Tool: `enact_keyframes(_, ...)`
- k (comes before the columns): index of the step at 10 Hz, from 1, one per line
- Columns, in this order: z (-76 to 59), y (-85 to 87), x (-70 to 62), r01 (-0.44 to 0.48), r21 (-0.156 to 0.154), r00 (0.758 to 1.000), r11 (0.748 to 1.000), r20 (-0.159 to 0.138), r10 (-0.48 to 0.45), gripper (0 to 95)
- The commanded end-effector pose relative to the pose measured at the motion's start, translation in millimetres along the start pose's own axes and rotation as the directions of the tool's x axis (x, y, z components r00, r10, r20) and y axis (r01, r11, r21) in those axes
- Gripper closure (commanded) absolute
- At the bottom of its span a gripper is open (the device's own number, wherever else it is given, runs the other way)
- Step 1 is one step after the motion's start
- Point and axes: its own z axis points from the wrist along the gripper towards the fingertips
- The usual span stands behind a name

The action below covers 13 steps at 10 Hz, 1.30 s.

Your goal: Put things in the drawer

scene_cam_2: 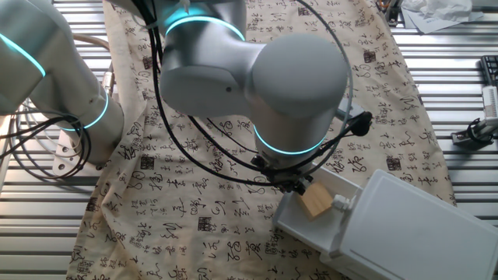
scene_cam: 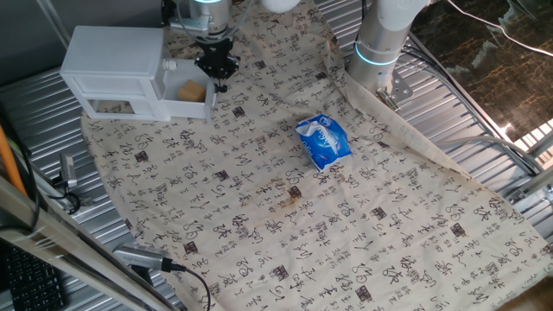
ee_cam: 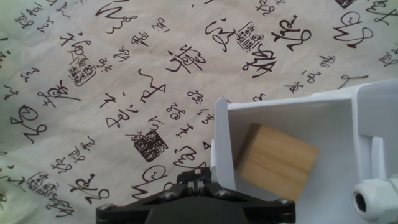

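Block [scene_cam: 191, 89] of light-tan wood lay tilted inside your pulled-out white drawer [scene_cam: 197, 108], free of the gripper [scene_cam: 216, 69]. You had that gripper closed on nothing, fingers pressed together just above the drawer's front edge. Your blue packet [scene_cam: 323, 141] sat well apart on the desk [scene_cam: 285, 233].
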Motion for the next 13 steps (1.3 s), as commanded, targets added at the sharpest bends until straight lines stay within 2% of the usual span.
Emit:
enact_keyframes(1, -0.5, -0.1, -0.4, -0.004, -0.004, 1.000, 1.000, -0.002, 0.004, 95.0)
enact_keyframes(8, 4.5, -1.1, -0.6, -0.006, -0.002, 1.000, 1.000, -0.006, 0.006, 95.0)
enact_keyframes(13, 13.2, -2.8, -1.4, -0.005, -0.004, 1.000, 1.000, -0.001, 0.005, 95.0)
